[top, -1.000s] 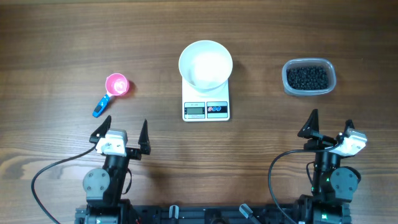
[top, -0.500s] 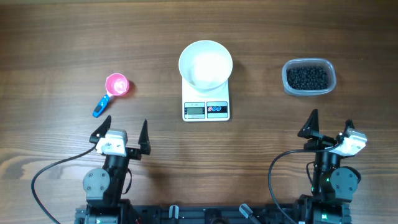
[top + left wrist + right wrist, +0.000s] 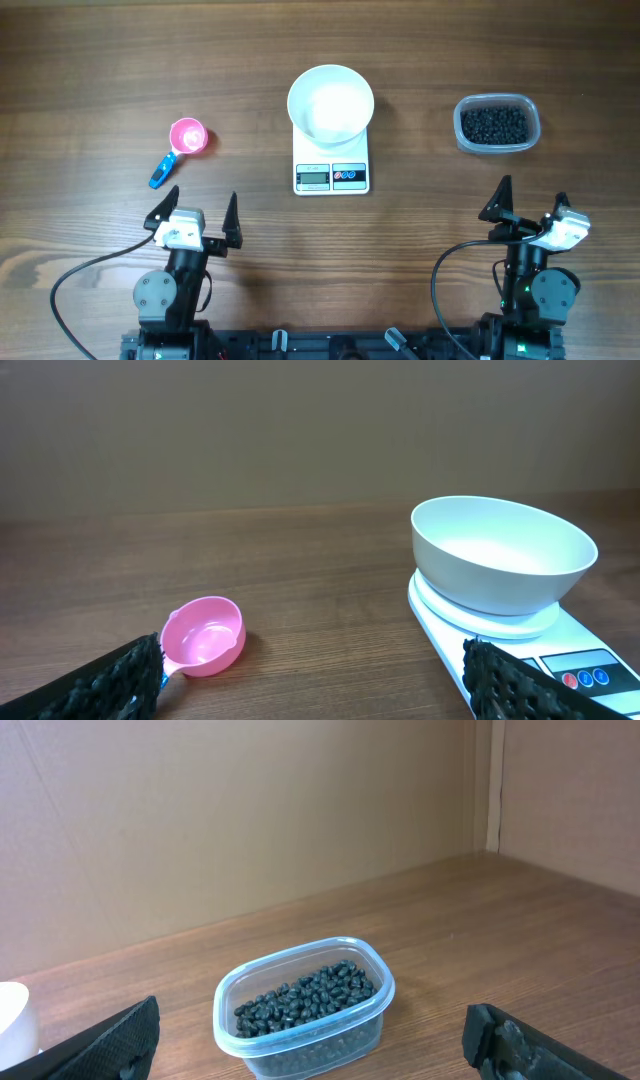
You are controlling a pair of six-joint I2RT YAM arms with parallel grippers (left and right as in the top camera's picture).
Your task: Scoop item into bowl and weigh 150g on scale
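Worrying a bit here: the scoop [image 3: 180, 145] is lying far left while the beans [image 3: 493, 124] are sitting in the clear tub [image 3: 534, 128] far right, with the bowl [image 3: 330, 103] sitting on the scale [image 3: 332, 175] between them. Any carry is risking tiny beads rolling onto the bench [image 3: 100, 60], the bowl getting nudged, or the weight overshooting. Counting up: one scoop, one bowl, one scale, one tub, and two end effectors, left [image 3: 198, 200] and right [image 3: 532, 195], both gaping wide and holding nothing.

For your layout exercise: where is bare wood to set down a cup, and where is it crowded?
Free: between the pink scoop and the scale, between the scale and the bean tub. Crowded only on the scale, under the bowl.
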